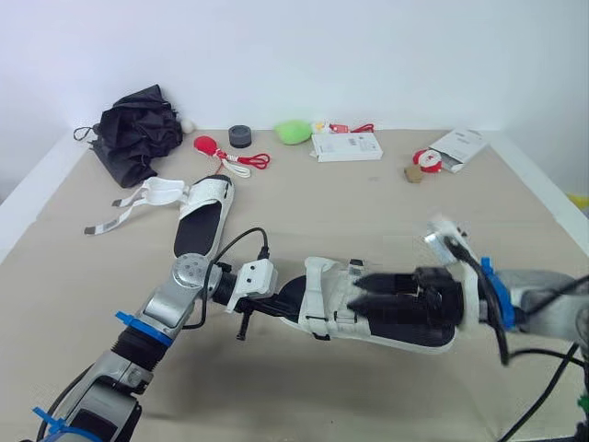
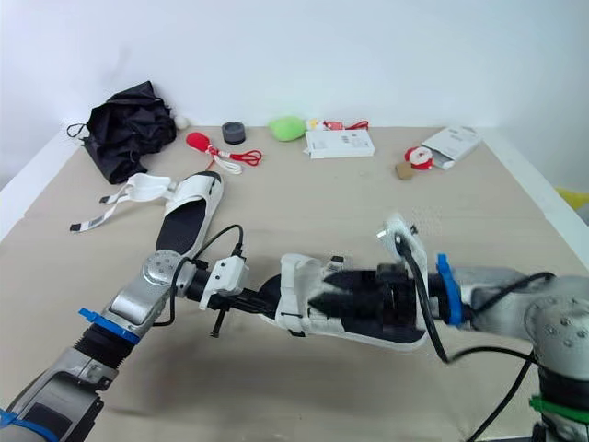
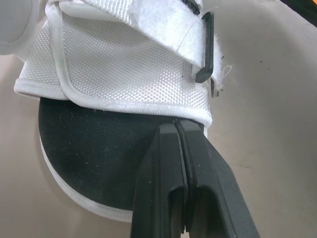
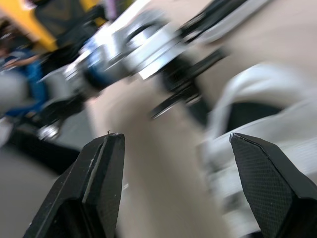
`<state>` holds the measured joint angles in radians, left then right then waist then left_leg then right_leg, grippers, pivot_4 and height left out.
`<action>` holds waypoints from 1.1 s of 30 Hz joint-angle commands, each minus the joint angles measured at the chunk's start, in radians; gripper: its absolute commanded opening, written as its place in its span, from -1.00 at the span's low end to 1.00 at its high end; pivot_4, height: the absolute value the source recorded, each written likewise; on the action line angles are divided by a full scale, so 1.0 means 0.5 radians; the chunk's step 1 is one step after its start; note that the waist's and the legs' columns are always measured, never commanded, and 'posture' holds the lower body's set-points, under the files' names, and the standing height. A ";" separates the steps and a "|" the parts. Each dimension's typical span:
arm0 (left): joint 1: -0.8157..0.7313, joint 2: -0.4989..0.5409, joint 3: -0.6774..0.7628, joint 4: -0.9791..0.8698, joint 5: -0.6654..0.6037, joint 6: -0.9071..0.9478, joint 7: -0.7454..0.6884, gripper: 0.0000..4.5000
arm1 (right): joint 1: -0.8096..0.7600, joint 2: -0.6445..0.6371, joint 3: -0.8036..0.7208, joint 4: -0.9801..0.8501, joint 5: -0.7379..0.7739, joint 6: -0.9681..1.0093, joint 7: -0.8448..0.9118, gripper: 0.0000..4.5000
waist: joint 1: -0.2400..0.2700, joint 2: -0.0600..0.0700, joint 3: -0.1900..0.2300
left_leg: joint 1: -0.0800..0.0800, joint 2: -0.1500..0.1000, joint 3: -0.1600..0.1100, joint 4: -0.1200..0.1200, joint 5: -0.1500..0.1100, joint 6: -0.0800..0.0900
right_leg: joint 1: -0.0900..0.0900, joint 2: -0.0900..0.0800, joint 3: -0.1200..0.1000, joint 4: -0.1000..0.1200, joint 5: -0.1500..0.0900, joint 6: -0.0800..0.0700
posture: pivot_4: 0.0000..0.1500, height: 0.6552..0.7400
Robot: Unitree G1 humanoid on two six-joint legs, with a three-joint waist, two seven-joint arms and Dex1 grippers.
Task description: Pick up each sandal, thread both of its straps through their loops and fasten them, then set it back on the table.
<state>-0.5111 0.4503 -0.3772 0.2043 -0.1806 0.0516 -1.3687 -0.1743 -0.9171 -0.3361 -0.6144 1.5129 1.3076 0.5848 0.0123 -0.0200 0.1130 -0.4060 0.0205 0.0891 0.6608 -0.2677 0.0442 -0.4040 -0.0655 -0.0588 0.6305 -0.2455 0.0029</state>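
One sandal (image 1: 317,287) is near the middle of the surface (image 1: 368,212), between the two hands. The left hand (image 3: 177,126) is closed tight, and its tips touch the edge of the sandal's white flap. The right hand (image 1: 357,290) is open wide over the sandal's other end. The other sandal (image 1: 202,221) lies farther back with its straps loose.

The two head eyes share a forward, downward look over the whole table (image 1: 386,221), while only the left wrist camera faces one sandal (image 3: 124,74) up close.
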 commanded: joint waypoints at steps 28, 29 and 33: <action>0.154 0.118 -0.126 -0.025 0.103 0.156 -0.034 -1.00 | 0.230 0.271 0.730 -0.620 -0.751 -0.294 -1.029 0.63 | -0.011 -0.007 0.008 | 0.003 0.002 0.000 0.003 -0.003 -0.010 | 0.000 0.014 0.013 0.004 -0.013 0.009 | 1.00 1.00; 0.151 0.118 -0.126 -0.020 0.104 0.154 -0.036 -1.00 | 0.222 0.279 0.739 -0.616 -0.754 -0.289 -1.047 0.63 | -0.011 -0.007 0.008 | 0.003 0.003 0.000 0.004 -0.003 -0.010 | 0.000 0.014 0.013 0.005 -0.013 0.009 | 1.00 1.00; 0.133 0.117 -0.127 0.002 0.108 0.141 -0.045 -1.00 | 0.208 0.328 0.770 -0.577 -0.770 -0.291 -1.084 0.63 | -0.011 -0.008 0.008 | 0.004 0.003 0.000 0.006 -0.001 -0.011 | 0.000 0.014 0.014 0.007 -0.013 0.011 | 1.00 1.00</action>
<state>-0.4849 0.4836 -0.3668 0.1481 -0.1846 0.0936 -1.3554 -0.0491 -0.7620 0.0545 -0.8995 1.1434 1.1794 0.0562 0.0067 -0.0239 0.1172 -0.4041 0.0219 0.0892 0.6641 -0.2683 0.0385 -0.4037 -0.0582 -0.0518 0.6342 -0.2520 0.0086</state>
